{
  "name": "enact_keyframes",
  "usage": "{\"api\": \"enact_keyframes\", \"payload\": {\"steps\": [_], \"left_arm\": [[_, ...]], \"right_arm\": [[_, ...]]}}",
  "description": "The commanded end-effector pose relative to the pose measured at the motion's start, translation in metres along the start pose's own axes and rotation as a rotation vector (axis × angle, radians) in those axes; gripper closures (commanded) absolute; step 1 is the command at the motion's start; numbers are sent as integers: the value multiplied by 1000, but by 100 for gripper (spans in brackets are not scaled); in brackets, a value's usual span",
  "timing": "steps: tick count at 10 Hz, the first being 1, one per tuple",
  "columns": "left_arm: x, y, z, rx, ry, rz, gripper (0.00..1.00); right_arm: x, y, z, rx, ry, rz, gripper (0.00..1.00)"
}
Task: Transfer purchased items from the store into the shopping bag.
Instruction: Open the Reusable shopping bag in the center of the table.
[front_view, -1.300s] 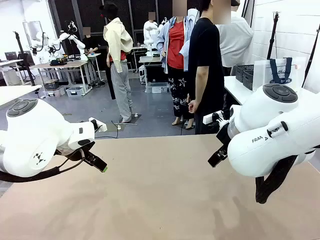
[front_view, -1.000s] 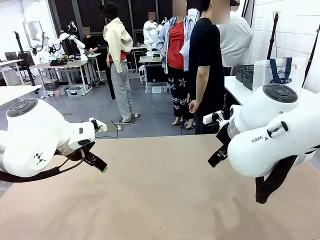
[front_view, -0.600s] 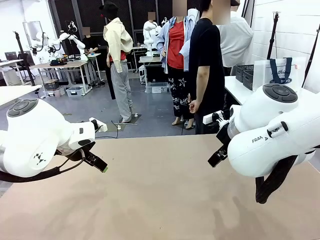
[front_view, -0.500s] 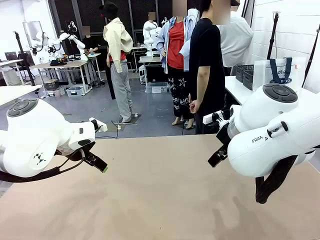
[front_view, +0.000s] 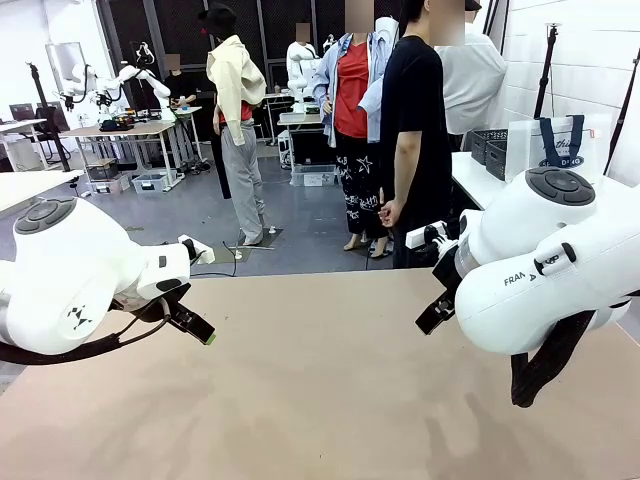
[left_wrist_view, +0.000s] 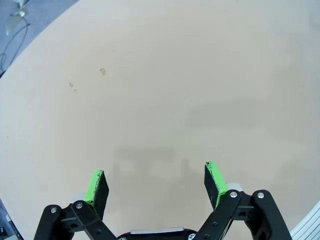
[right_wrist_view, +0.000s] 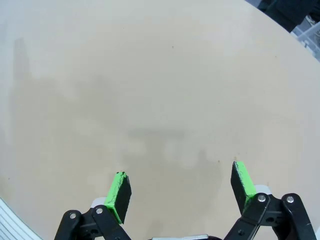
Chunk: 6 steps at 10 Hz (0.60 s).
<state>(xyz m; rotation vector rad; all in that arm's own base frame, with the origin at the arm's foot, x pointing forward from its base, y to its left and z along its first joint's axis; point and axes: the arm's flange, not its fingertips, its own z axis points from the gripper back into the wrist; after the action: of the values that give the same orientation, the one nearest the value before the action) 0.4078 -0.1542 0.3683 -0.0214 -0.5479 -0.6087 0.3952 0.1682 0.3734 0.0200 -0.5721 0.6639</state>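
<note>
Over the table's (front_view: 320, 390) left and right edges I hold my left hand (left_wrist_view: 156, 180) and right hand (right_wrist_view: 177, 187) released, fingers spread above its bare surface, ready for whatever arrives. Beyond the far right corner, the shopping bag (front_view: 560, 140) stands upright on a white side table (front_view: 470, 178), so I judge packing has not begun.

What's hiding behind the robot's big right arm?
The shopping bag's top with navy handles stands on a white side table, beside dark baskets. The right arm covers its lower part, so what is inside cannot be seen.
</note>
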Motion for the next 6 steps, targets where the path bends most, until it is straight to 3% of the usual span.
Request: {"api": "enact_keyframes", "payload": {"steps": [1, 6], "left_arm": [[-1, 1, 0, 0, 0, 3, 0], [-1, 1, 0, 0, 0, 3, 0]], "right_arm": [[0, 0, 0, 0, 0, 0, 0], [0, 0, 0, 0, 0, 0, 0]]}}
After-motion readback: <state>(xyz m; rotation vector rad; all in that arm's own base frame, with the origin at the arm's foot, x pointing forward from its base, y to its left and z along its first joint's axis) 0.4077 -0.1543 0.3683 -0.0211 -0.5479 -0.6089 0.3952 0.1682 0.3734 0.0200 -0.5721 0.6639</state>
